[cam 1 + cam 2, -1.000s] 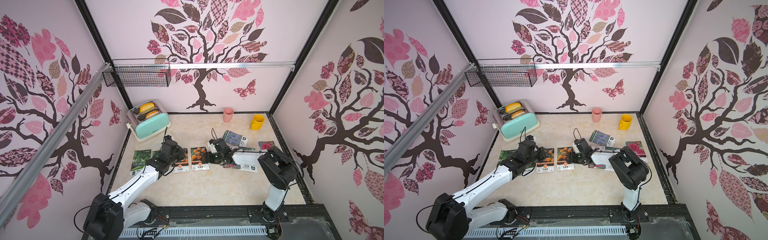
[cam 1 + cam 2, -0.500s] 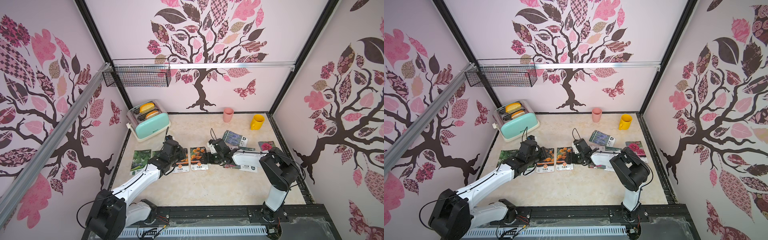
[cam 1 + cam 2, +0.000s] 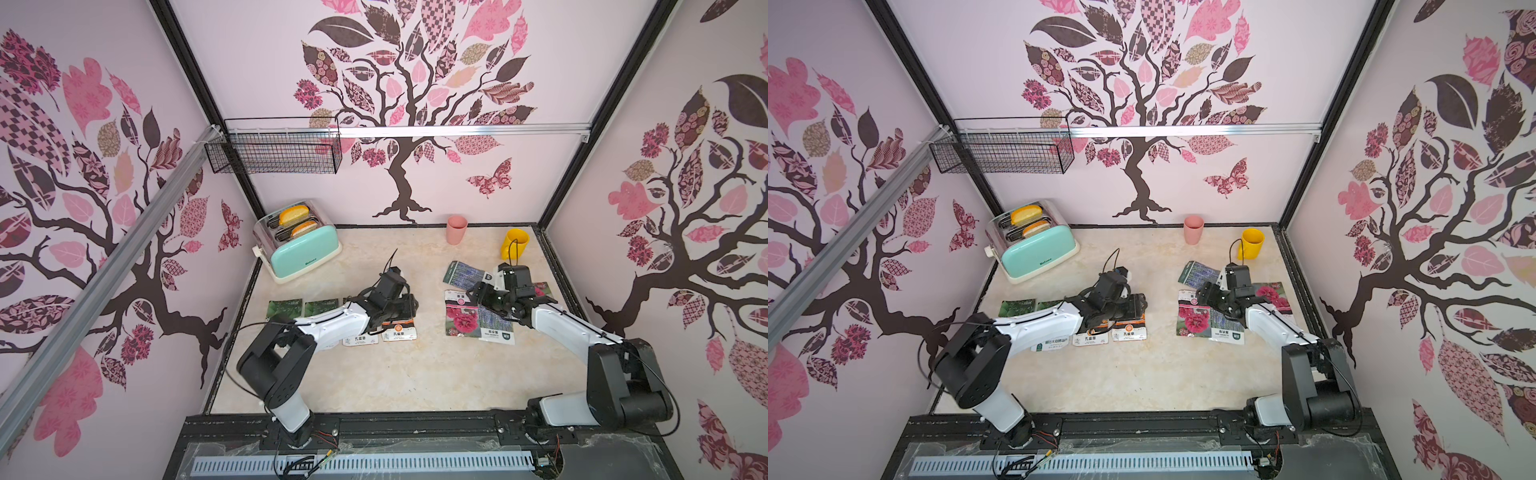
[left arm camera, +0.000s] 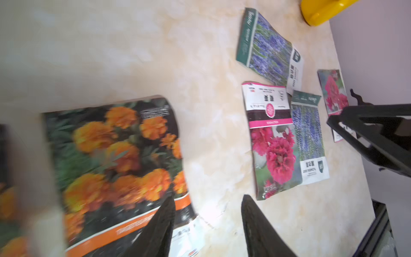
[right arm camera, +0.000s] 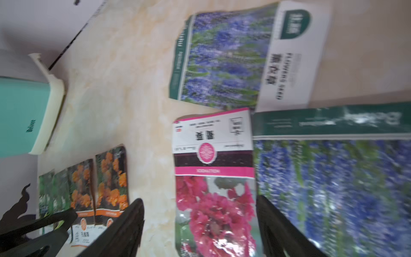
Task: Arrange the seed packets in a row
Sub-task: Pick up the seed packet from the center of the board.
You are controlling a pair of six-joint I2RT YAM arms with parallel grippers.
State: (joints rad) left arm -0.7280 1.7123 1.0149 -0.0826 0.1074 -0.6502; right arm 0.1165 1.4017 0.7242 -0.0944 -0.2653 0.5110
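Left gripper [image 4: 208, 200] jaws partly apart, empty, one finger [image 4: 162, 222] over the corner of a marigold packet [image 4: 115, 160]. Right gripper [image 5: 199, 200] spread wide, straddling a magenta packet [image 5: 213, 200] lying flat. In both top views the near row runs 9 to 3 o'clock: two gourd packets [image 3: 284, 308], two marigolds, a gap, the magenta, then a lavender packet [image 3: 496, 328] touching it. Second magenta packet [image 3: 542, 289] at 3 o'clock. Second lavender packet [image 3: 463, 274] skewed at 1 o'clock, behind. Farthest: toaster [image 3: 303, 253] at 10, pink cup [image 3: 457, 230] at 12, yellow mug [image 3: 515, 245] at 1.
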